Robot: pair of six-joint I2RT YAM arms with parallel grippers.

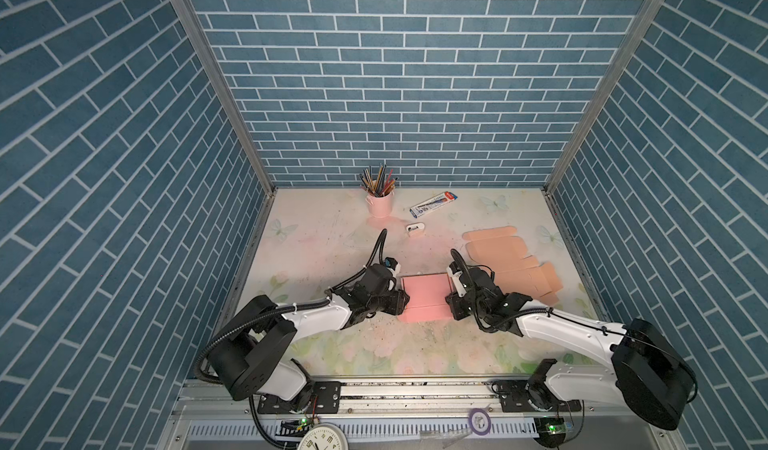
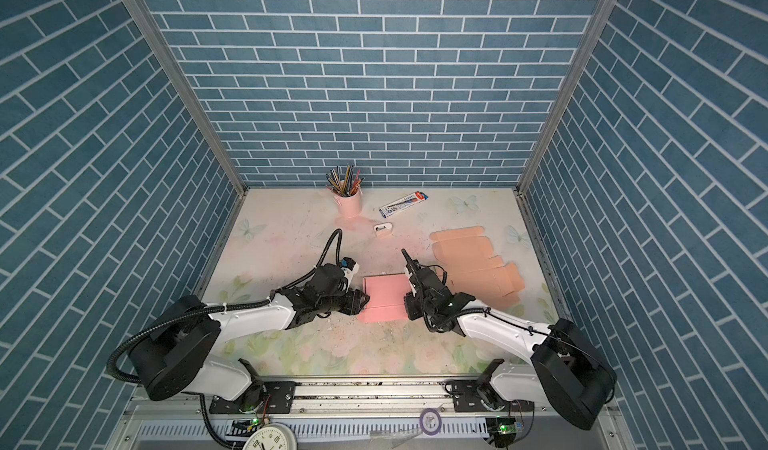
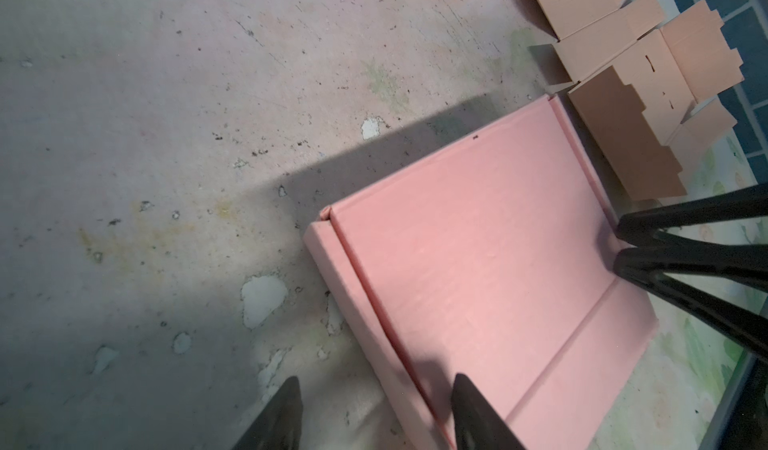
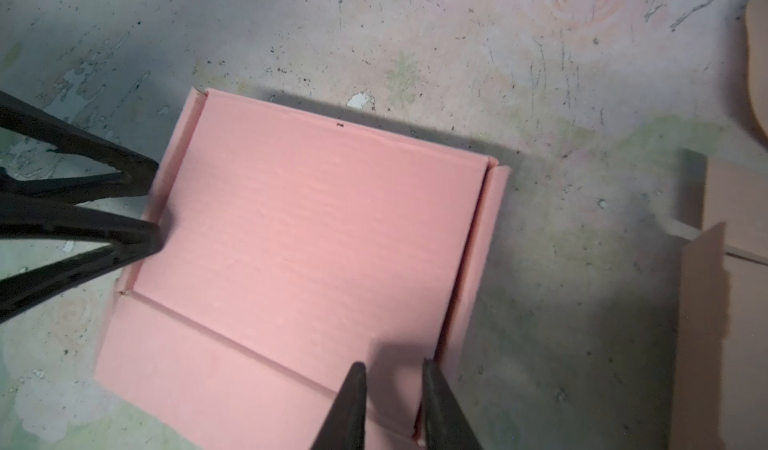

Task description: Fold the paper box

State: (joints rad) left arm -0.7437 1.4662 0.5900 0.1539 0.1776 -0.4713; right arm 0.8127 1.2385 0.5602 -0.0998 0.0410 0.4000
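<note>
The pink paper box [image 1: 424, 298] [image 2: 384, 298] lies flat in the middle of the table, its lid [image 4: 311, 240] down and a crease across its near part. My left gripper [image 1: 403, 302] [image 3: 377, 379] is open at the box's left edge, one finger over the table, the other over the lid, the left side wall [image 3: 345, 269] between them. My right gripper [image 1: 448, 298] [image 4: 392, 367] is at the right edge with its jaws only slightly apart. Both its fingertips [image 3: 623, 229] are over the lid beside the right side wall [image 4: 482, 235], and nothing shows gripped between them.
Flat tan cardboard blanks [image 1: 507, 260] [image 2: 473, 256] lie right of the box, close behind my right arm. At the back stand a pink pencil cup [image 1: 379, 204], a pencil carton [image 1: 432, 204] and a small white object [image 1: 414, 229]. A clock [image 1: 322, 437] sits below the rail.
</note>
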